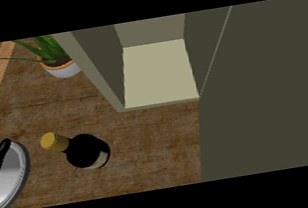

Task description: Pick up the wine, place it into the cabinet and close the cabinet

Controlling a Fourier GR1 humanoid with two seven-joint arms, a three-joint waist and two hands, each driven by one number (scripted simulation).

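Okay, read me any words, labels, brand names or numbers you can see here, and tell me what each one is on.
None can be read.
Wine bottle: dark body and gold cap, no label text shows from above.
Plant pot: plain white, no markings.
Cabinet: plain panels, no signs.
Metal plate: no markings.

A home kitchen: a wooden counter (138,123) with an open cabinet (156,70) upper centre, potted plant (52,54) upper left.
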